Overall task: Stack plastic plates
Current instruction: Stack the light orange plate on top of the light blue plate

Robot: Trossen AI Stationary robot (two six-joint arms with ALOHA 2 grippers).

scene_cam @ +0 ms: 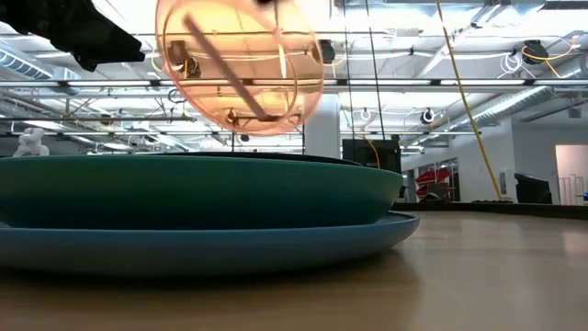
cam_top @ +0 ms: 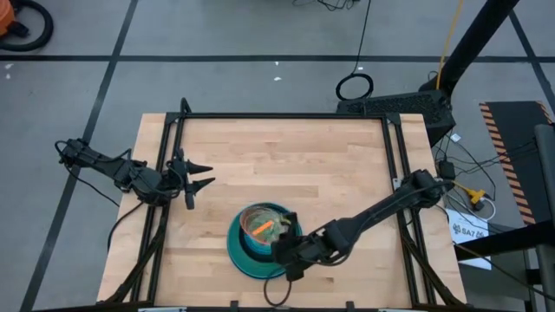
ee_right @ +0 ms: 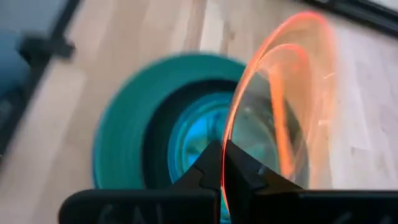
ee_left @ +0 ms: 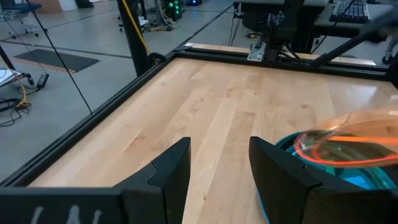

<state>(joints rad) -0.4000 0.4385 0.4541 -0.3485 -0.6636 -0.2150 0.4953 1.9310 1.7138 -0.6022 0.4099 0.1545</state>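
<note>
Readable writing shows only on a white sign right of the table. The right gripper point(ee_right: 222, 163) pinches the rim of a translucent orange plate point(ee_right: 292, 93) between pressed jaws – held tilted just above the stack point(cam_top: 251, 253). Only the low view separates that stack: teal plate point(scene_cam: 193, 188) on blue plate point(scene_cam: 276, 246). The left gripper point(ee_left: 217, 168), jaws spread and empty, waits well apart.

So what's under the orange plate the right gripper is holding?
Below the orange plate, pinched in the right gripper, sits the stack: large teal plate on a blue plate, smaller cyan plate inside. Anything deeper is covered.
</note>
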